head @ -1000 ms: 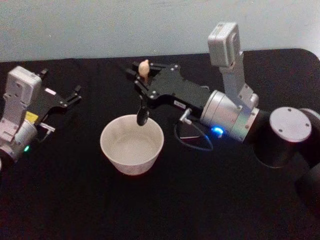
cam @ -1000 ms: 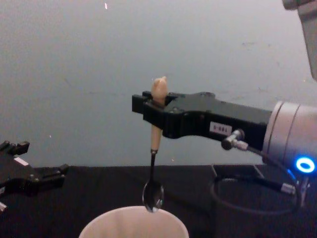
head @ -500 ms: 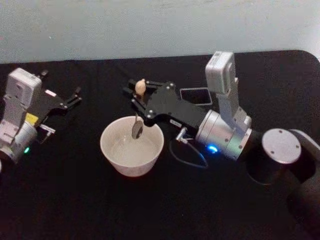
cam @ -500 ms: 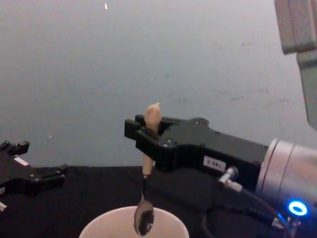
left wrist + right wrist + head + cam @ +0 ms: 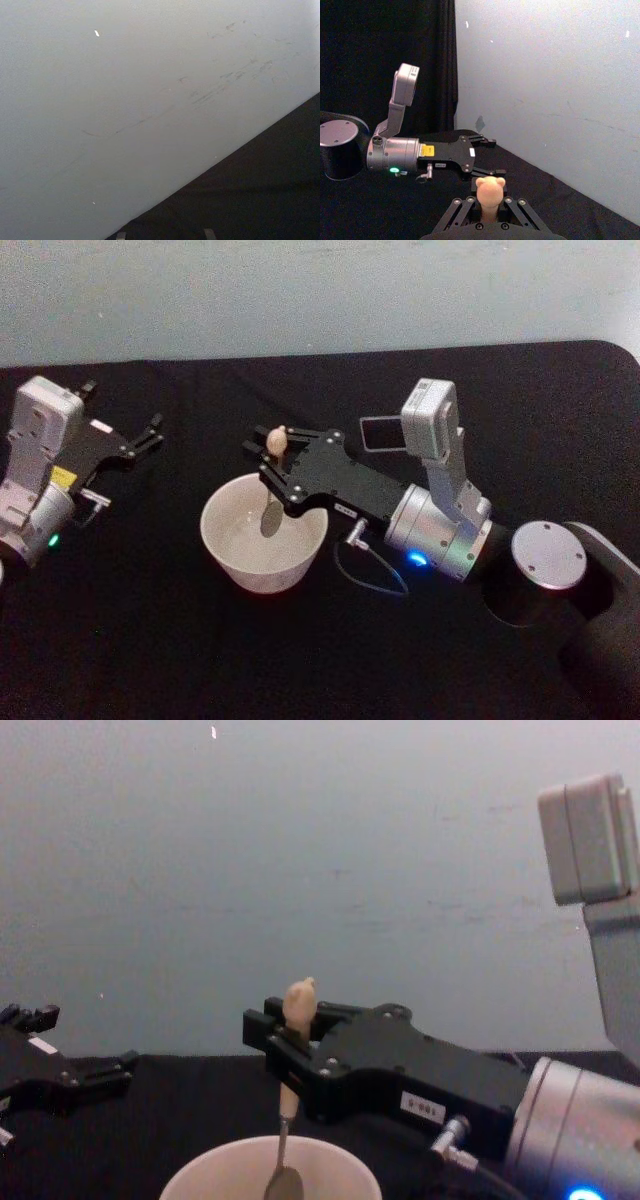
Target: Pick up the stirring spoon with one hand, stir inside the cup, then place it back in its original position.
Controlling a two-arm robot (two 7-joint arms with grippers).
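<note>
item 1, head view. right gripper (image 5: 272,458) reaches in from 3 o'clock over a black table (image 5: 150,640), its fingers pinching the peach handle of the stirring spoon (image 5: 274,502). the spoon hangs close to upright, knobbed tip above the fingers, dark bowl down inside the cup (image 5: 214,540) near its 12 o'clock side. the dark holder (image 5: 380,433) stands at the cup's 2 o'clock, behind the arm and apart from it. left gripper (image 5: 135,443) sits at the cup's 10 o'clock, well apart, fingers spread, nothing between them.

item 2, left wrist view. pale wall and the edge of the dark table.

item 3, right wrist view. bear-like tip of the spoon (image 5: 490,191) stands up between the right gripper's fingers; left gripper (image 5: 481,150) lies farther off, by the wall.

item 4, chest view. spoon (image 5: 287,1105) clamped just under its knob; stem drops below the cup (image 5: 195,1175) rim, bowl inside. whether it touches the bottom cannot be told.
</note>
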